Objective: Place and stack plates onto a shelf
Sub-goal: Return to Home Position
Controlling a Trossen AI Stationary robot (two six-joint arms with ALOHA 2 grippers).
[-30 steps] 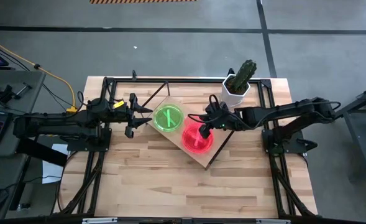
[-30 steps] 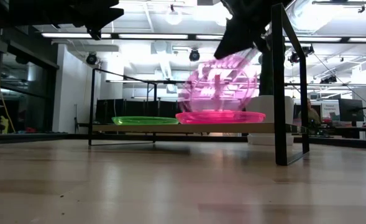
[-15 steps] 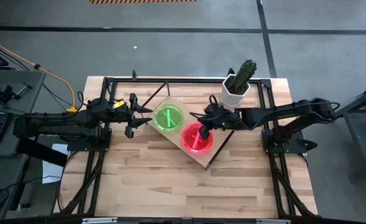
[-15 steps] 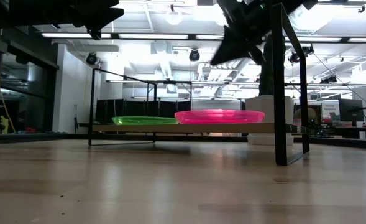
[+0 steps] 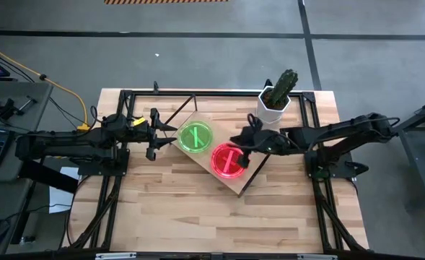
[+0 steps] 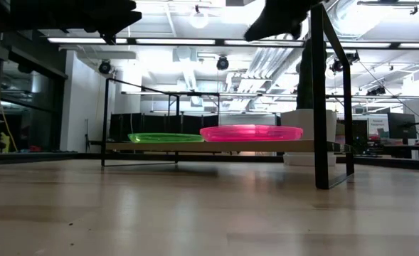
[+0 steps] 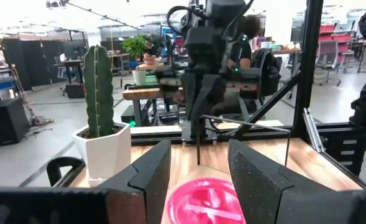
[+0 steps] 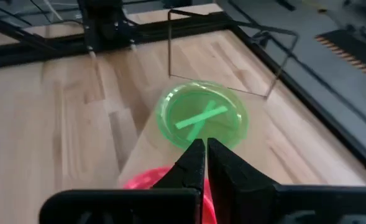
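Observation:
Two stacks of plates rest flat on the shelf (image 5: 235, 183), a light wooden board on a dark wire frame, set cornerwise on the table. The green plates (image 5: 196, 137) lie toward its left corner and the pink plates (image 5: 229, 160) toward its right. In the low view the pink stack (image 6: 251, 132) stands thicker than the green one (image 6: 166, 137). My right gripper (image 5: 243, 148) hovers shut above the right rim of the pink plates, touching nothing. My left gripper (image 5: 158, 133) waits open, left of the green plates. How many plates each stack holds, I cannot tell.
A cactus in a white pot (image 5: 275, 101) stands near the table's far edge, just beyond the right gripper. The shelf's wire frame (image 6: 321, 92) rises above the board at its ends. Bare tabletop (image 5: 198, 217) lies toward the near edge. A person sits in the room behind (image 7: 252, 37).
My right gripper held a pink plate tilted on edge over the pink stack. It let the plate go, and the plate now lies flat on that stack. The gripper then rose and drew back a little toward the table's right edge.

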